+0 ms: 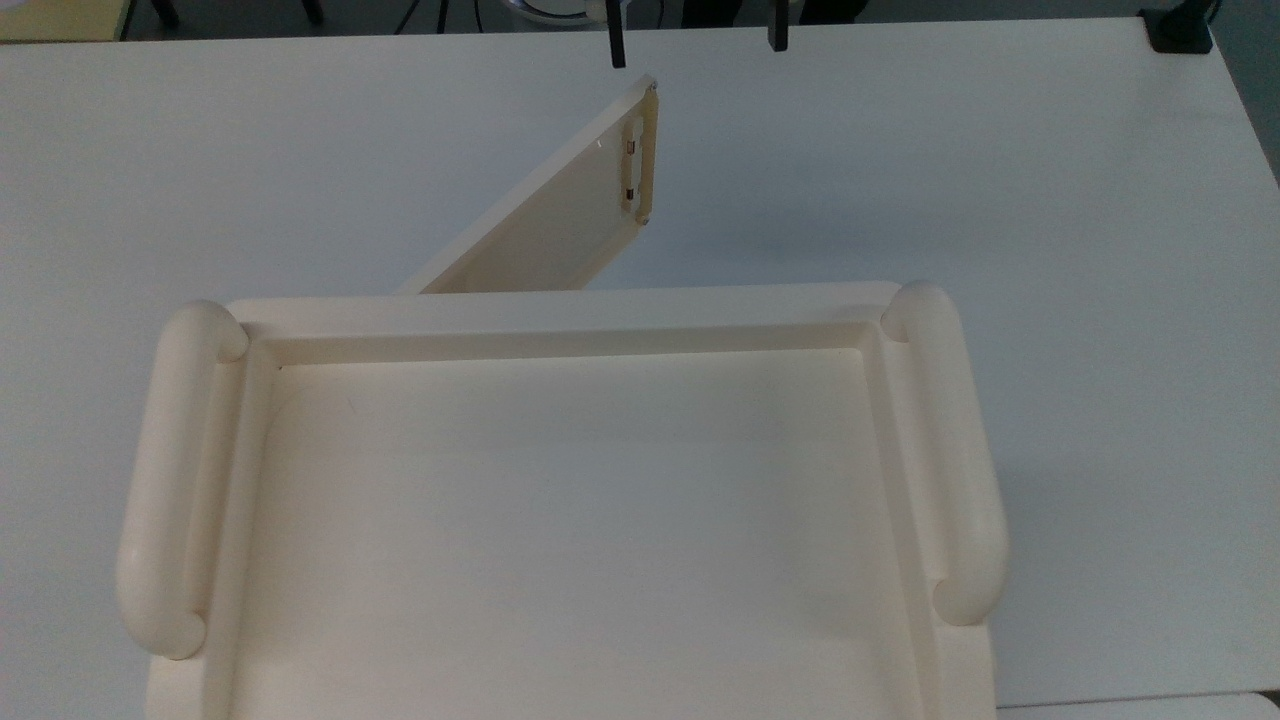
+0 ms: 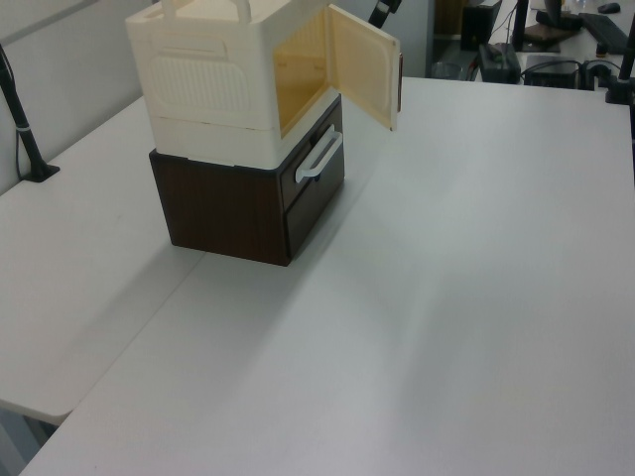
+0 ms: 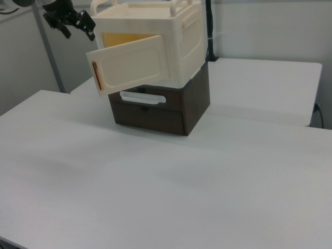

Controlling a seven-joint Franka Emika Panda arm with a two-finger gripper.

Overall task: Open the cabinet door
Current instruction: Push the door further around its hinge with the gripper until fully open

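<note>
your gripper [image 3: 73, 24] hangs high at the right view's upper left, black, its jaws spread wide apart with nothing between them. in the top view the gripper [image 1: 695, 30] sits at the far edge, two dark fingertips [image 1: 617, 45] pointing down. in the left view one black finger [image 2: 383, 12] slants at the top edge.

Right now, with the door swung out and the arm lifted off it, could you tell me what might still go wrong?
The cabinet door hangs only partly open and nothing holds it, so it may swing. The open gripper hovers close above the door's free edge; a careless move could knock it. The cabinet sits stacked on a dark drawer unit, so a hard push might shift it.
</note>
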